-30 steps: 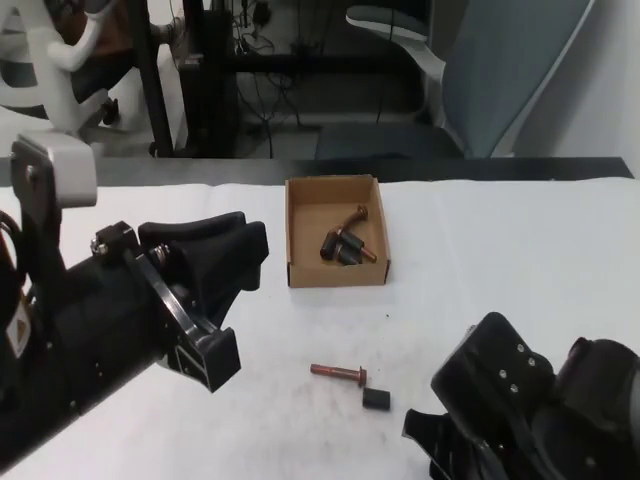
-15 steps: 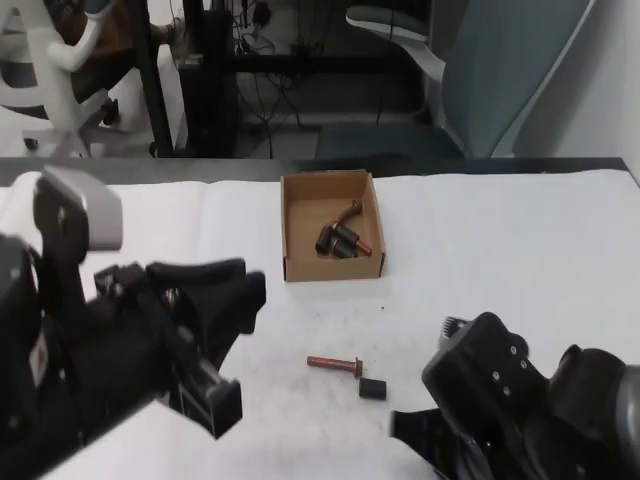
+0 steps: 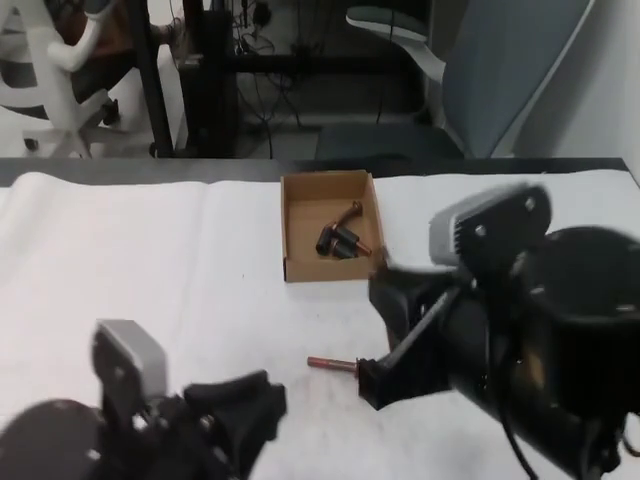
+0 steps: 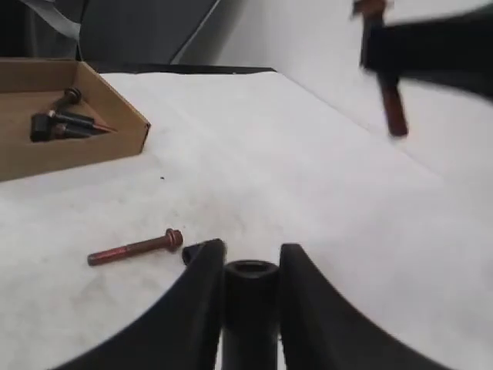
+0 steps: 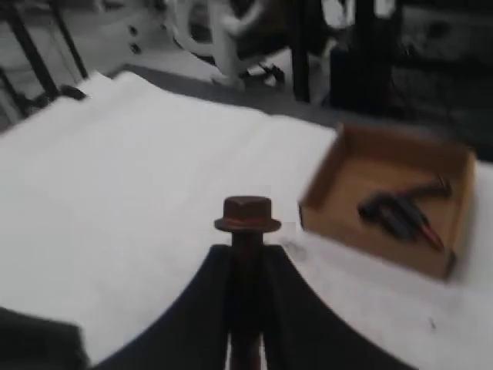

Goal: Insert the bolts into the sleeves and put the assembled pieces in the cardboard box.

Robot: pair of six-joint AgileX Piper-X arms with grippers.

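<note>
My left gripper (image 4: pixel 250 258) is shut on a black sleeve (image 4: pixel 250 289), held upright just above the white cloth. A loose copper bolt (image 4: pixel 135 248) (image 3: pixel 333 364) lies on the cloth in front of it, with a second black sleeve (image 4: pixel 191 251) by its head, partly hidden behind a finger. My right gripper (image 5: pixel 246 258) is shut on another bolt (image 5: pixel 246 220), head up, held above the cloth. The left wrist view catches that held bolt (image 4: pixel 393 108) hanging off to the far side. The cardboard box (image 3: pixel 300 262) (image 5: pixel 454 223) holds assembled pieces (image 3: pixel 340 240).
White cloth (image 3: pixel 150 260) covers the bench, bare on the left. The right arm (image 3: pixel 520 320) looms over the right half of the bench, and the left arm (image 3: pixel 150 430) sits low at the near edge. Chairs and frames stand behind the bench.
The left arm has dropped back toward the near edge. The right arm has risen and swung in over the middle right, covering the spot where the loose sleeve lay.
</note>
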